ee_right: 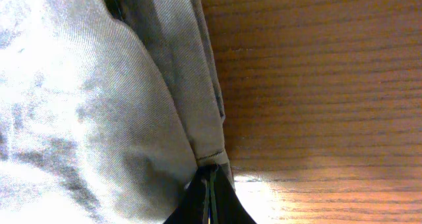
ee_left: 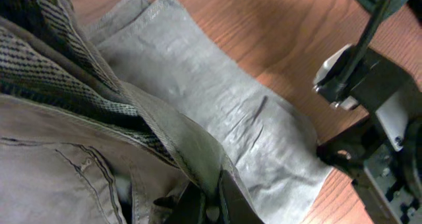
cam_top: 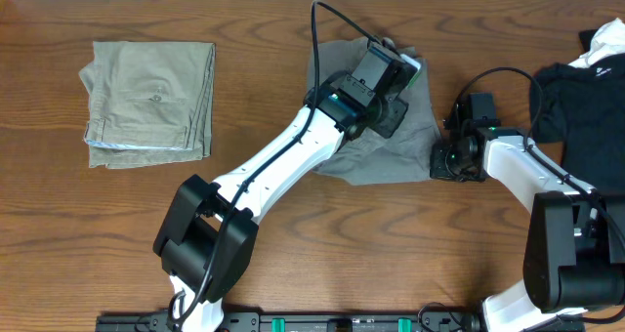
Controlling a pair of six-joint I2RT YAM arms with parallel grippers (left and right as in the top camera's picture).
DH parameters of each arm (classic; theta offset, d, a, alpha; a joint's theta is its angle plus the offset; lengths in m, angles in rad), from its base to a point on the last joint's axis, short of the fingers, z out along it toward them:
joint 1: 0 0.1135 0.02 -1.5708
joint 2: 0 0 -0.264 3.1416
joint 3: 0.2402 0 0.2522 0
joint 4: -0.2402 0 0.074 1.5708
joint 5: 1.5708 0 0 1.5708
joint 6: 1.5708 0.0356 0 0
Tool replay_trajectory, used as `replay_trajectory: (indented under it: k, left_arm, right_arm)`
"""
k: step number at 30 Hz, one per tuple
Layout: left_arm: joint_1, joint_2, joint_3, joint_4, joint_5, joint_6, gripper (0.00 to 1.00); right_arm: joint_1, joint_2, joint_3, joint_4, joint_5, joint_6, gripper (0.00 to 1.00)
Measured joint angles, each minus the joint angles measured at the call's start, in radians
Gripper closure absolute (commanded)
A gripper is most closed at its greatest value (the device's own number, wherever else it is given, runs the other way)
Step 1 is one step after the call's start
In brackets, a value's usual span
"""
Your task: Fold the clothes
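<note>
The clothes [cam_top: 386,148] are a wrinkled mid-grey garment bunched at the table's middle. My left gripper [cam_top: 404,68] reaches over its far right part. In the left wrist view this gripper [ee_left: 214,203] is shut on a raised fold of the grey cloth [ee_left: 198,92], with the waistband and a stitched pocket to the left. My right gripper [cam_top: 436,164] sits at the garment's lower right corner. In the right wrist view it [ee_right: 210,184] is shut on a hemmed corner of the clothes [ee_right: 99,105], just above the wood.
Folded khaki trousers [cam_top: 151,103] lie at the far left. A black garment with a white cloth on it lies at the right edge behind the right arm. The right arm's body [ee_left: 369,85] shows close by in the left wrist view.
</note>
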Motion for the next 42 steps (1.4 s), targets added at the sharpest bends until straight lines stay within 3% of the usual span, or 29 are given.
replay_trajectory:
  k: [20, 28, 29, 32, 35, 42]
  left_arm:
    - [-0.060, 0.043, 0.000, 0.086, 0.000, -0.027, 0.94]
    - [-0.060, 0.101, 0.000, 0.104, 0.025, -0.050, 0.93]
    - [-0.060, 0.101, 0.000, 0.108, 0.030, -0.050, 0.91]
    - [-0.060, 0.101, 0.000, 0.124, 0.041, -0.054, 0.70]
    - [-0.060, 0.101, 0.001, 0.137, 0.057, -0.056, 0.34]
    - [-0.055, 0.095, 0.002, 0.147, 0.115, -0.060, 0.33]
  right_arm:
    - [0.000, 0.000, -0.001, 0.001, 0.000, 0.000, 0.99]
    - [-0.010, -0.004, 0.013, -0.040, 0.005, -0.001, 0.87]
    - [-0.018, -0.009, 0.019, -0.061, 0.005, -0.002, 0.85]
    - [-0.049, -0.051, 0.050, -0.093, 0.009, -0.002, 0.81]
    - [-0.072, -0.130, 0.094, -0.091, 0.010, -0.002, 0.80]
    - [-0.087, -0.225, 0.118, -0.060, -0.007, -0.033, 0.80]
